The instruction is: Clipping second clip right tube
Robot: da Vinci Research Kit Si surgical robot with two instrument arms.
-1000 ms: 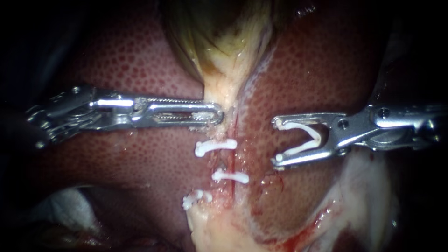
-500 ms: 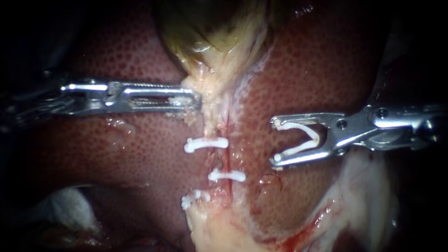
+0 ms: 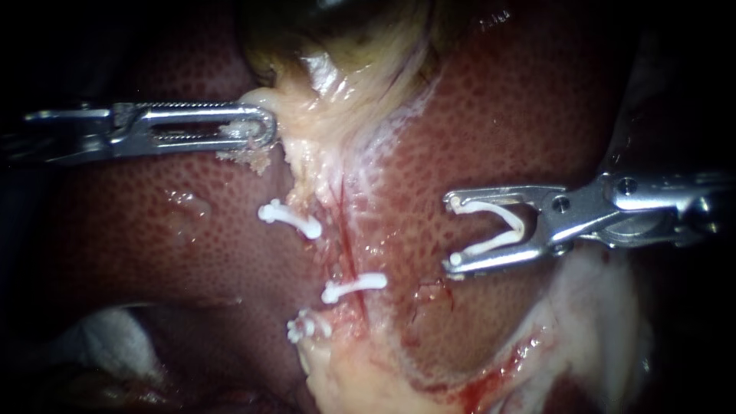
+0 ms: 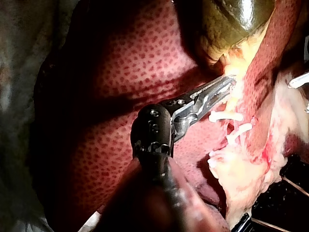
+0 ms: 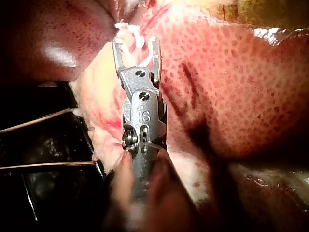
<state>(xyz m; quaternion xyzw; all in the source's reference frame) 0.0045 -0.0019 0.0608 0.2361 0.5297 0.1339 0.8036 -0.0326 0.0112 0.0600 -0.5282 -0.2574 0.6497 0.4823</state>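
— Where did my left one sit?

— Your left instrument [image 3: 264, 126] came in from the left. Its jaws were closed flat on the pale tissue [image 3: 307, 123] just near of the gallbladder [image 3: 345, 38]. That tissue was stretched leftward over the liver [image 3: 192, 230].

— And the right?

— Your right instrument [image 3: 452, 232] hung over the liver, well to the right. Its jaws were spread wide. Each one pressed on a leg of the open clip [image 3: 498, 226] seated between them, and the clip's mouth faced left.

— The tube?

— The tube [image 3: 349, 253] ran as a thin red strand from the pale tissue toward the near side, mid-scene. It lay apart from your open clip, with bare liver between them. I could not tell which tube it was.

— What sat on it?

— Three white ones. The far clip [image 3: 290, 218] lay tilted, mostly left of the strand. The middle clip [image 3: 354, 285] crossed it. The near clip [image 3: 307, 328] sat at the edge of the pale mass beyond.

— Anything else around?

— Fatty tissue [image 3: 606, 322] lay near-right, under your right shaft. A whitish patch [image 3: 115, 337] at near-left was too dim to identify. From your right wrist camera, thin rods [image 5: 43, 118] showed beside the shaft.
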